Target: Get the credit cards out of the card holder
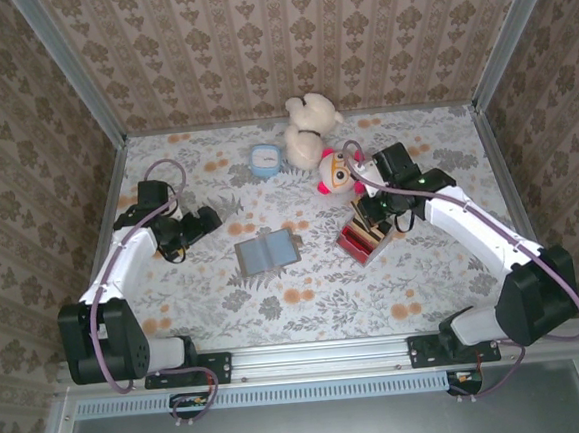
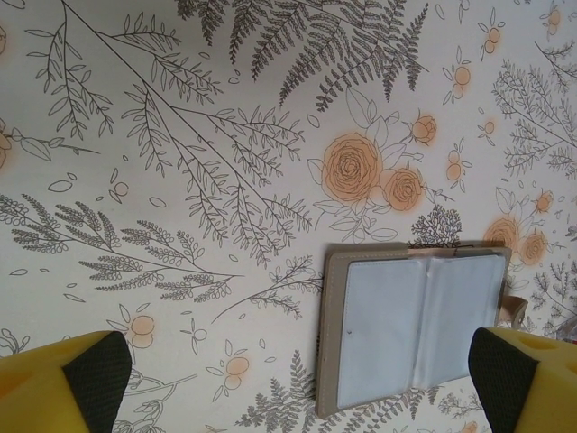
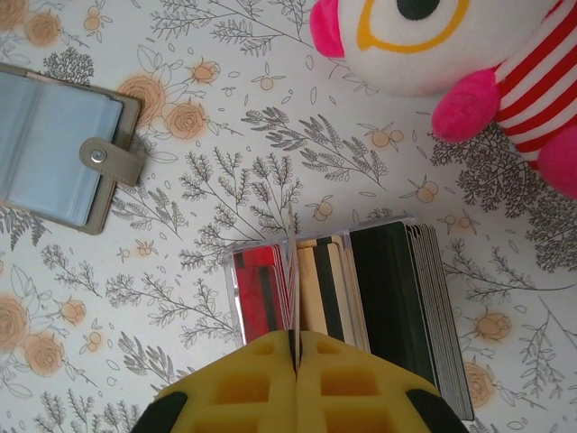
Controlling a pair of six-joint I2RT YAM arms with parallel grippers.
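Observation:
The grey card holder (image 1: 267, 249) lies open and flat on the flowered table, its pale blue pockets facing up. My left gripper (image 1: 202, 223) hovers just left of it, open wide. In the left wrist view the card holder (image 2: 415, 329) sits toward the right fingertip of my left gripper (image 2: 293, 386), with nothing between the fingers. My right gripper (image 3: 295, 347) is shut on a thin credit card (image 3: 293, 262), seen edge-on, its colour not readable. It is held upright over the clear tray (image 3: 231, 298) of red, tan and dark cards. The holder's snap tab (image 3: 108, 158) points toward the tray.
A white plush bear (image 1: 310, 125) and a red-and-white striped plush (image 1: 338, 173) sit at the back, close to my right gripper (image 1: 370, 213). A small light blue box (image 1: 264, 160) stands behind the holder. Patterned walls enclose the table on three sides.

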